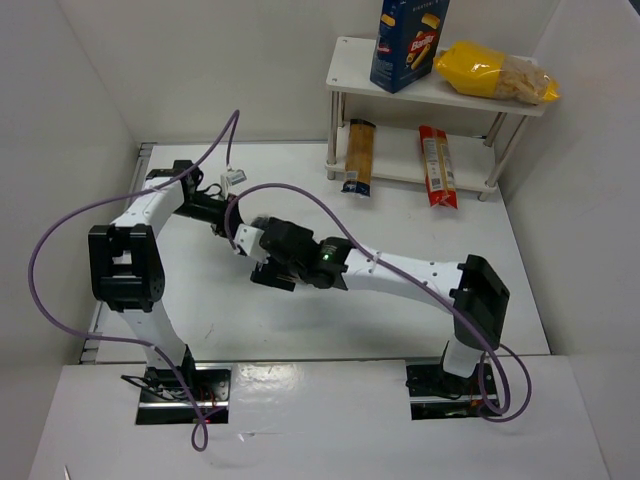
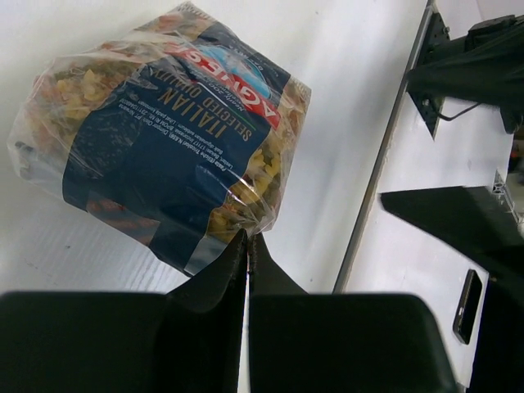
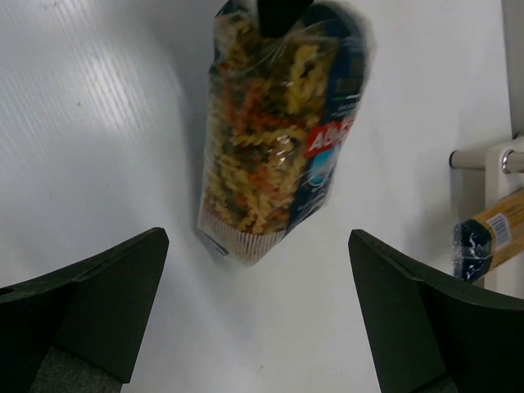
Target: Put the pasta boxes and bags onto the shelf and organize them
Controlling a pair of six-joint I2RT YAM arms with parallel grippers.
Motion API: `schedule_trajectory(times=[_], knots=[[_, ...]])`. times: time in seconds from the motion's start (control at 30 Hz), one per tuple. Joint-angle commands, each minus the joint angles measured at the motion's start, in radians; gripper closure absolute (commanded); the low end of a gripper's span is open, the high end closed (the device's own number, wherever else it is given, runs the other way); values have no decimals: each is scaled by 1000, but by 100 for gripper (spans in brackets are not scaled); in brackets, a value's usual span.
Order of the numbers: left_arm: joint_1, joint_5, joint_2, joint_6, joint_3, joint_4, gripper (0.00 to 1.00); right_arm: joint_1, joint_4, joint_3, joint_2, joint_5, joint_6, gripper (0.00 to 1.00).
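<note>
Pinching the left end of the clear bag point(image 2: 164, 131), the left gripper point(image 2: 247, 241) has its fingers pressed together on the film. The right gripper point(image 3: 258, 237) faces the bag's other end, a crimped seam. Its fingers are spread wide to either side of that end and touch nothing.

The bag hangs left of the middle of the table point(image 1: 450, 220), well apart from the shelf point(image 1: 345, 65) at the far right. Its long axis runs roughly left to right, with the held end at the left and the seam end toward the right gripper. The dark blue label faces the left wrist camera, and the bare side with mixed-colour spirals faces the right wrist camera. The bag hangs from the left gripper above the table. From above, the right wrist hides most of the bag.

A purple cable point(image 1: 300, 195) loops over the table between the grippers and the shelf.

On the shelf's top board a blue box point(image 1: 408, 40) stands upright at the left, and a yellow bag point(image 1: 495, 75) lies on its side just to its right. On the lower board lie an orange pack point(image 1: 358, 155) and a red pack point(image 1: 437, 165). They are apart from each other, each with its long axis running near to far and its near end poking past the board's edge. White walls close in on the left, far and right sides.
</note>
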Motion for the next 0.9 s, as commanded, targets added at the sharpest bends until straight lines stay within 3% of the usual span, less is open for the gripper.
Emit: schedule_trajectory(times=[0.0,0.33,0.87], knots=[[8,109,10,31,46,-40,100,24,51,-68,28,68,18,1],[17,156,29,60,55,-83,100,24,209,-186,57,151,18,1],[17,166,19,78,55,-102,100,24,315,-229,137,177,9,1]])
